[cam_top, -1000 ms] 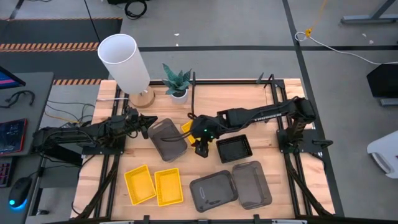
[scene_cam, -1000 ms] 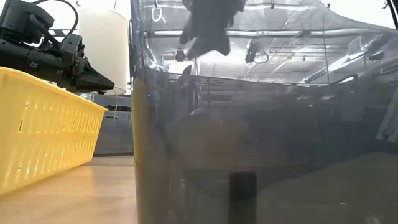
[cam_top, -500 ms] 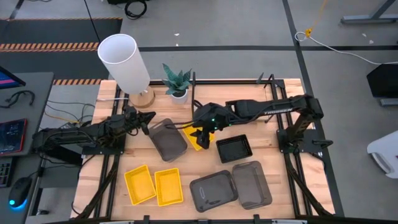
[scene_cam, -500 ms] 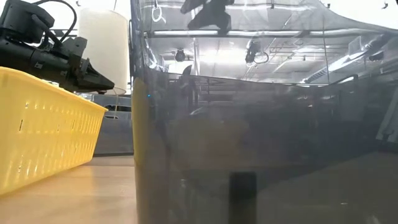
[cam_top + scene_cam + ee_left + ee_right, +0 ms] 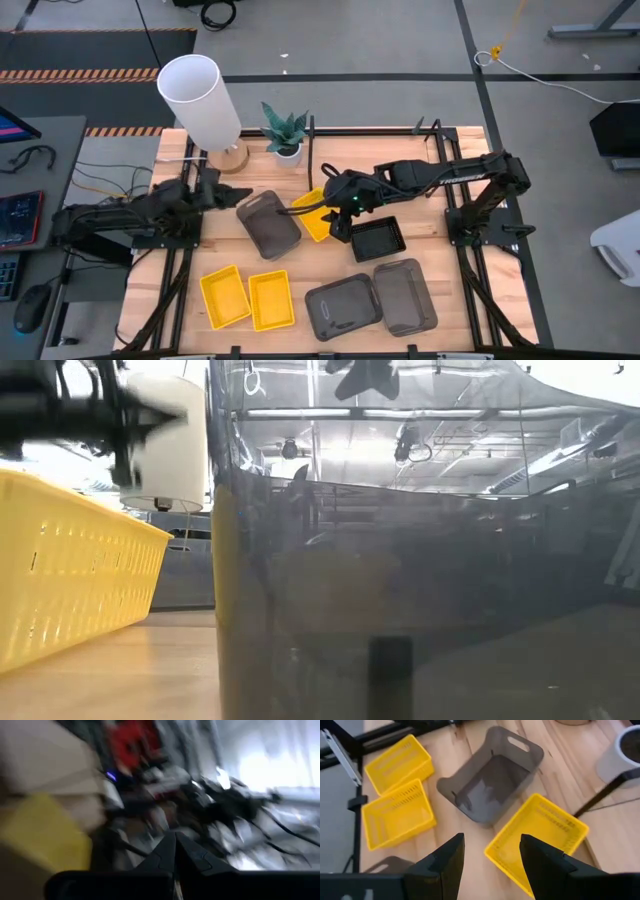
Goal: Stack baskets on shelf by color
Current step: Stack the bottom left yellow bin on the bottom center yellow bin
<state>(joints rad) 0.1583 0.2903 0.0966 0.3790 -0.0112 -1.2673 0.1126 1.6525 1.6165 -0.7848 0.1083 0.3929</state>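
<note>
My right gripper [image 5: 492,865] is open and hangs above the table's middle [image 5: 338,222], over the near corner of a yellow basket [image 5: 537,840] [image 5: 318,213] that lies flat on the tabletop. A dark grey basket [image 5: 492,775] [image 5: 268,222] sits on its base just left of it. My left gripper [image 5: 222,190] [image 5: 175,855] is shut, left of that grey basket and clear of it. Two more yellow baskets [image 5: 248,297], two grey ones [image 5: 372,303] and a black basket [image 5: 376,238] rest on the tabletop. The shelf [image 5: 380,150] stands at the far side.
A white lamp [image 5: 200,95] and a potted plant [image 5: 286,133] stand at the far left. A black shelf bar [image 5: 605,792] runs close beside the yellow basket. In the low view a grey basket [image 5: 420,560] fills the foreground, with a yellow one [image 5: 70,570] to its left.
My left gripper has risen, moving fast. My right gripper has risen and pulled back toward the right, so the middle yellow basket, partly covered before, shows more fully. The grey basket has stayed in place.
</note>
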